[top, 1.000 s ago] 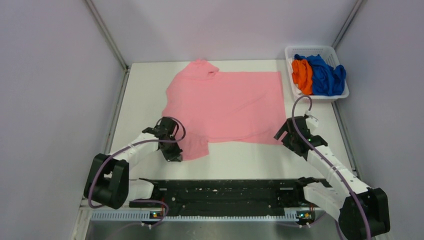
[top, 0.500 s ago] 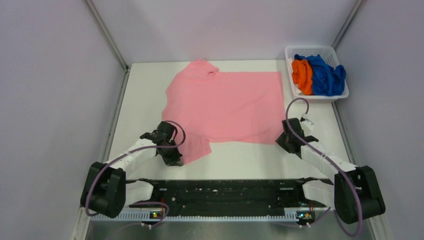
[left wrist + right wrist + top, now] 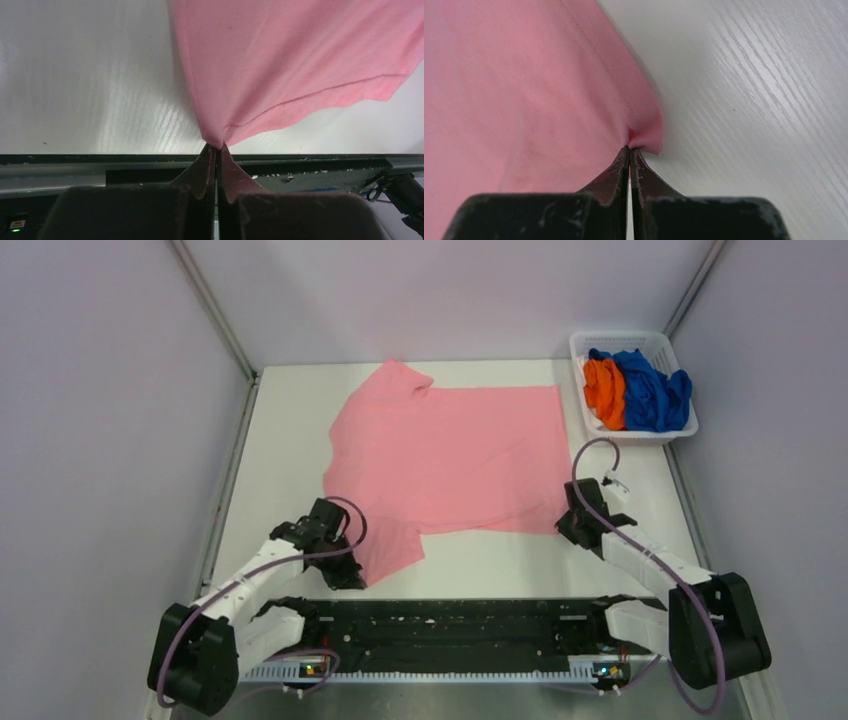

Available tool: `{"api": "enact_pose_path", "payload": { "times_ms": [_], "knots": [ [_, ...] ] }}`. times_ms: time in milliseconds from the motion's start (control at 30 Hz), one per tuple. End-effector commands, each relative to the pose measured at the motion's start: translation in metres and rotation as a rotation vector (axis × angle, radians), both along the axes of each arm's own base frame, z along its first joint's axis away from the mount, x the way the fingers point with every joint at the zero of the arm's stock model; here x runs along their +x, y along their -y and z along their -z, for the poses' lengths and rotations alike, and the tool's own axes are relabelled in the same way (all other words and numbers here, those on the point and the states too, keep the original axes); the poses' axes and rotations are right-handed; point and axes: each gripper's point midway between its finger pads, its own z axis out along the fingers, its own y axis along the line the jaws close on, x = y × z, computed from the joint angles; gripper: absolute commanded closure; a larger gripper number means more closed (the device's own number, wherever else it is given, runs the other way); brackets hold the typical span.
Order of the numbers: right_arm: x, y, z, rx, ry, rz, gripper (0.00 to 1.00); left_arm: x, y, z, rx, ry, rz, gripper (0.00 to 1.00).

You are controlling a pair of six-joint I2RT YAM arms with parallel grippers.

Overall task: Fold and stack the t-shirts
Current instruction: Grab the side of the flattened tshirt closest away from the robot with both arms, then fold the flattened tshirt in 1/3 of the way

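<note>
While my left gripper (image 3: 216,148) pinches the stitched tip of a sleeve and my right gripper (image 3: 629,148) pinches a bottom hem corner, the pink t-shirt (image 3: 450,445) lies spread flat on the table (image 3: 285,420). It sits to the left of the white basket (image 3: 632,337), its far right corner close to the basket's near left corner. My right-hand pinch is just on the near side of the basket. My left-hand pinch is at the point of the shirt farthest from the basket. Inside the basket the orange t-shirt (image 3: 604,390) and the blue t-shirt (image 3: 652,390) lie crumpled side by side, the orange one on the side toward the pink shirt.

Both holds look thin to me. Only a nip of cloth sits at the very tips of each claw, so a quick lift could tug it free, and a dropped corner would collapse the fold. I cannot tell whether either pinch has caught both layers of cloth. A single layer would let the shirt bag open as it rises. My two holds are also unmatched, one on a sleeve and one on the hem, so equal pulls would likely skew the cloth and leave a crooked crease. A carry that drifts toward the basket could drag the hem against its rim.
</note>
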Motion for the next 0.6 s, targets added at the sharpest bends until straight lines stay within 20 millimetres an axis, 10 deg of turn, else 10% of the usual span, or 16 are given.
{"api": "enact_pose_path", "payload": {
  "times_ms": [0, 233, 567],
  "knots": [
    [-0.035, 0.006, 0.003, -0.012, -0.089, -0.027, 1.00, -0.030, 0.010, -0.007, -0.083, -0.071, 0.006, 1.00],
    [-0.027, -0.017, -0.019, 0.043, -0.076, -0.182, 1.00, 0.009, 0.031, -0.047, -0.166, 0.123, 0.178, 1.00],
    [0.035, -0.038, -0.054, 0.042, -0.002, -0.266, 1.00, 0.137, 0.055, -0.104, -0.084, 0.312, 0.285, 1.00]
  ]
}}
